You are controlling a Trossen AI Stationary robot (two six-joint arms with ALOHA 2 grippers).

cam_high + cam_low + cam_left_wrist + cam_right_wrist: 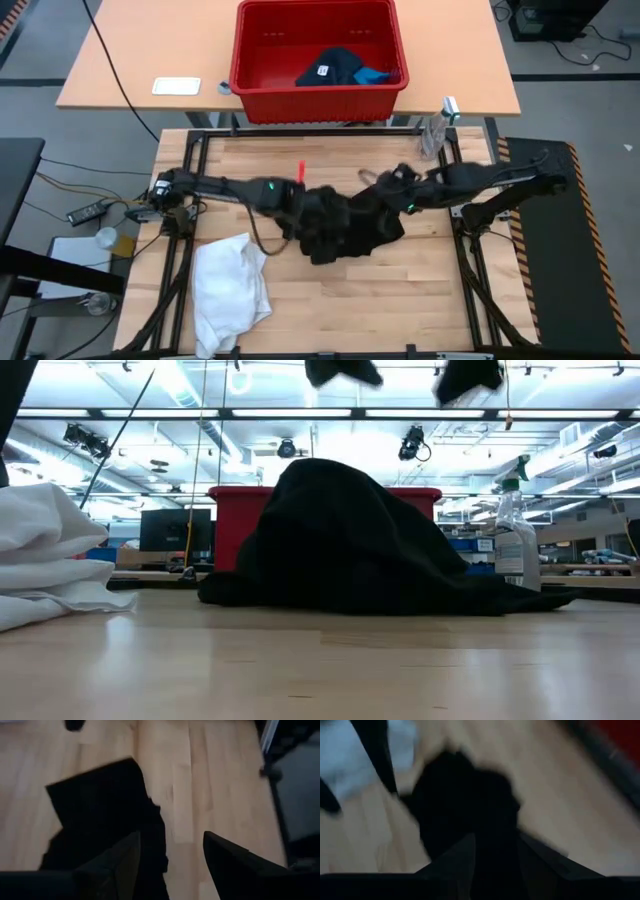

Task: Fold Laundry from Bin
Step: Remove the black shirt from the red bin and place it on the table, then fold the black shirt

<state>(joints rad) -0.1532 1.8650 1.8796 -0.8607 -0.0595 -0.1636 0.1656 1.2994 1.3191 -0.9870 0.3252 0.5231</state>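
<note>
Black garment (345,225) heaped mid-frame on the table (420,290), both arms over it.
Left gripper (170,855) jaws spread, nothing between them; right gripper (495,852) part open and empty above black cloth. Fabric looks light, limp, no stiffness: best taken at an edge or corner. Bin (245,75) upper centre holds navy garment (330,68); white garment (230,290) lower left.

Light wooden table (420,300) of butcher-block planks, set in a black metal frame. Near the middle, a rumpled black garment (345,228) heaped in a mound. Toward the front left corner, well apart from it, a crumpled white garment (230,290). Behind, a second tan table (140,60) carrying a red bin (318,92), with a small white flat object (176,86) lying to its left.
</note>
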